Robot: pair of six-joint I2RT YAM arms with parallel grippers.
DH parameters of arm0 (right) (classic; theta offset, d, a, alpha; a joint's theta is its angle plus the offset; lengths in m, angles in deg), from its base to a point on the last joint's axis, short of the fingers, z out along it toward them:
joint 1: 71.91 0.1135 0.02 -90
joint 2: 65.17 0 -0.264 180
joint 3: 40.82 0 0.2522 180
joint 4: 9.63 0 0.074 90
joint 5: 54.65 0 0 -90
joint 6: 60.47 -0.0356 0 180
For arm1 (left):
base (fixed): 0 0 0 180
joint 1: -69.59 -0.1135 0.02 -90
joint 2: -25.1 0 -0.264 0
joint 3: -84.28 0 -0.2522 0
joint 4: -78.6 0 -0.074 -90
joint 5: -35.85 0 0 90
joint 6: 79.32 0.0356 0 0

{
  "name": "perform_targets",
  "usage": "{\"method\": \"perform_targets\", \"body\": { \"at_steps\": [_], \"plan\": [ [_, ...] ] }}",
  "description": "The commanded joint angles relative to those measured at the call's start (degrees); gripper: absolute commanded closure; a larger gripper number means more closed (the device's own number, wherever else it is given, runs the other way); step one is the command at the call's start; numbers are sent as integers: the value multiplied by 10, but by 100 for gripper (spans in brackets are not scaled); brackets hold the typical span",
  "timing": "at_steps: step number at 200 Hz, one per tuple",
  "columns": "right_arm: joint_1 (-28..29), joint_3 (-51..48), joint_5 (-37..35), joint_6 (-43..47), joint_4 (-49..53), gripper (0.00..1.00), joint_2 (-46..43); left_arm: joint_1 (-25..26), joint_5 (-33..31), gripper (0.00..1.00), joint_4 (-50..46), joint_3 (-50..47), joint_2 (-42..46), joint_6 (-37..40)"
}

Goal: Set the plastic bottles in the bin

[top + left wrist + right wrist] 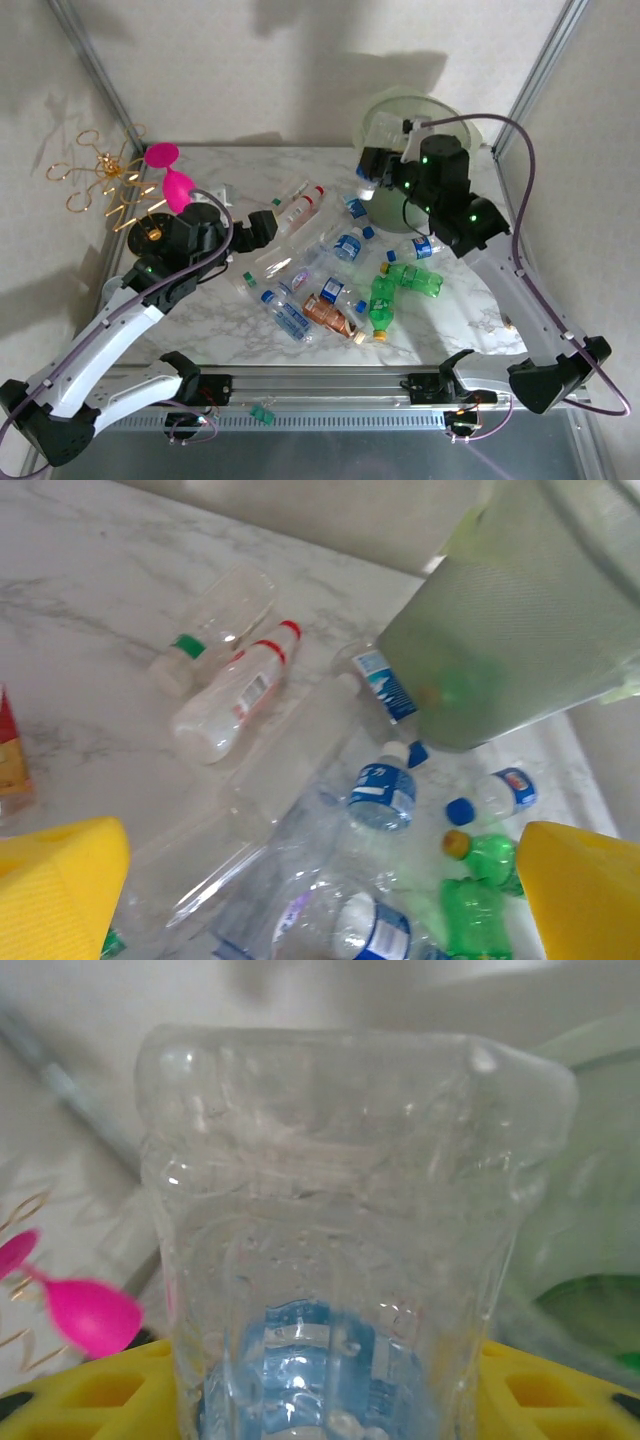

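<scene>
Right pincer [320,1395] grips a clear plastic bottle with a blue label [330,1210], held at the left rim of the tall pale-green translucent bin [460,108] in the far right corner. Left pincer [320,900] is spread wide and empty above the scattered plastic bottles [335,275] mid-bench. The marble bench [470,300] lies bare right of the heap and along the near edge.

Overhead view was bright, even; soft shadows lay on pale back wall [300,60]. Right wrist view was hazy: clear crinkled plastic bottle with blue label [330,1260] glinted near lens; pink plastic goblet [90,1315] behind was blurred.
</scene>
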Motion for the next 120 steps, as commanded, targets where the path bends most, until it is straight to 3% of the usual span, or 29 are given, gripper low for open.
{"method": "perform_targets", "body": {
  "at_steps": [1, 52, 120],
  "plan": [
    [-34, 52, -69, 37, 28, 44, 39, 6, -28, 1, 0, -25, 11, 33],
    [-113, 161, -105, 56, 46, 45, 149, 42, -50, 1, 48, -89, 28, 71],
    [-181, 363, -70, 50, 146, 44, 350, 99, -67, 1, 66, -124, 11, 74]
  ]
}}
